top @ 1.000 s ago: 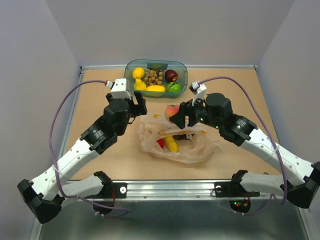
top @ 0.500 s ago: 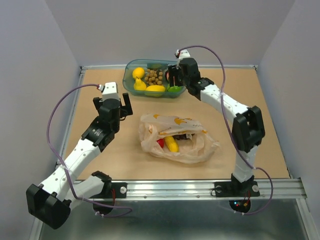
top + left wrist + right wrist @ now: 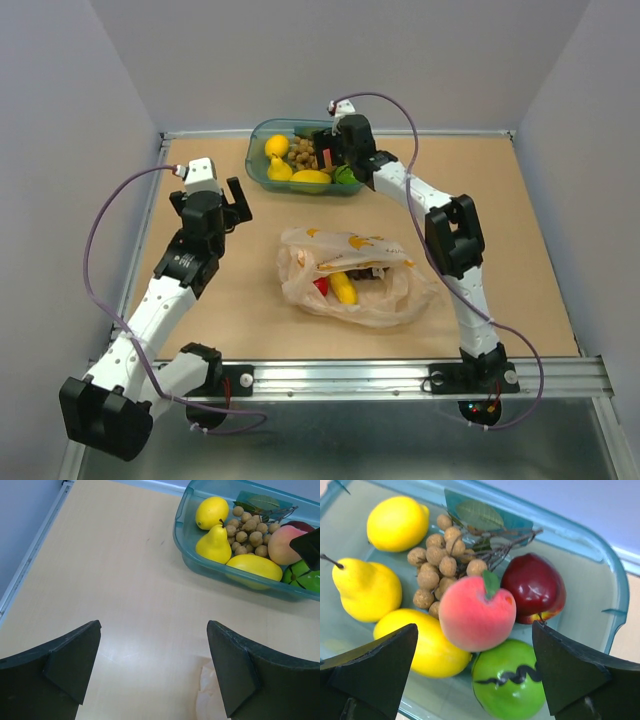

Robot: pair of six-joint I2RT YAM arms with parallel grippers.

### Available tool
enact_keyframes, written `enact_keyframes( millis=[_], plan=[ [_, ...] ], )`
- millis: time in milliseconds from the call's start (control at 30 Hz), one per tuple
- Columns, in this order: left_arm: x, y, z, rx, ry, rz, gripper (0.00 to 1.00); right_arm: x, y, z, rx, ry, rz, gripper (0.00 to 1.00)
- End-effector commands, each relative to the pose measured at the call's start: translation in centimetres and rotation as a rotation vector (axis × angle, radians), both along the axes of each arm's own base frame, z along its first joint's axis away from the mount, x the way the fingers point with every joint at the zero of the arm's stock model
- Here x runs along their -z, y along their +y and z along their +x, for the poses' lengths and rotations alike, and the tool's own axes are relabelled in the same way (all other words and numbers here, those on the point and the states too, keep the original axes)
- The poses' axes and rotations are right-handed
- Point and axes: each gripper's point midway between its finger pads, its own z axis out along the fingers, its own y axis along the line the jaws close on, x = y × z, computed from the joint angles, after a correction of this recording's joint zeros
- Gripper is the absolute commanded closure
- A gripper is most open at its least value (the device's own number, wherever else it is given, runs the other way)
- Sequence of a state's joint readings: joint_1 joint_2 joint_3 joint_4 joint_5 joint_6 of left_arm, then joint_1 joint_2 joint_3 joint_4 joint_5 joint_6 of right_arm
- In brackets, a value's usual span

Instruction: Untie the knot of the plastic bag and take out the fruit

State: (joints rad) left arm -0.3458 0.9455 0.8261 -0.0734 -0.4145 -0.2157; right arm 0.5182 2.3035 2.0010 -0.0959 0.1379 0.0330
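- Top external view, nearest the arm bases: the plastic bag (image 3: 350, 275) lies in the middle of the desk (image 3: 520, 230) with its mouth slack. No knot can be made out. A yellow fruit (image 3: 343, 288) and a red fruit (image 3: 321, 286) are still inside.
- The bag's orange-yellow printed marks are too small to read, and no brand or label shows anywhere.
- The left gripper (image 3: 235, 200) has drawn back leftward, clear of the bag, jaws wide and empty.
- Farthest: the right gripper (image 3: 335, 150), which held the peach over the bag a second ago, now hangs over the teal tub (image 3: 262, 130) with jaws spread wide. The peach (image 3: 476, 614) rests released among the tub's fruit.
- One fruit is delivered; more are probably left to fetch.
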Motion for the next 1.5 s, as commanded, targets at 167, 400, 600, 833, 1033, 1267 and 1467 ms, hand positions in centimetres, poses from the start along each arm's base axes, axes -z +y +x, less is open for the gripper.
enact_keyframes(
  millis=[167, 400, 600, 833, 1033, 1267, 1467],
  plan=[
    [-0.7, -0.3, 0.8, 0.037, -0.032, -0.055, 0.02, -11.6, 0.8, -3.0, -0.112, -0.175, 0.123, 0.00],
    [-0.6, -0.9, 0.8, 0.071, -0.024, -0.070, 0.02, -14.6, -0.8, -14.7, -0.248, -0.149, 0.130, 0.02],
    [-0.5, -1.4, 0.6, 0.099, -0.020, -0.080, 0.02, -12.6, -2.4, -24.9, -0.334, -0.062, 0.130, 0.12],
    [-0.4, -1.7, 0.5, 0.113, -0.021, -0.088, 0.02, -5.7, -1.6, -34.5, -0.435, 0.193, 0.212, 0.18],
    [-0.2, -1.9, 0.6, 0.120, -0.016, -0.088, 0.02, -0.5, -0.2, -39.0, -0.442, 0.335, 0.187, 0.31],
    [-0.2, -2.1, 0.5, 0.135, -0.014, -0.094, 0.02, 0.9, 0.1, -39.3, -0.382, 0.295, 0.150, 0.38],
    [-0.3, -2.1, 0.4, 0.135, -0.022, -0.097, 0.02, 5.0, -0.7, -37.5, -0.244, 0.333, 0.054, 0.39]
  ],
)
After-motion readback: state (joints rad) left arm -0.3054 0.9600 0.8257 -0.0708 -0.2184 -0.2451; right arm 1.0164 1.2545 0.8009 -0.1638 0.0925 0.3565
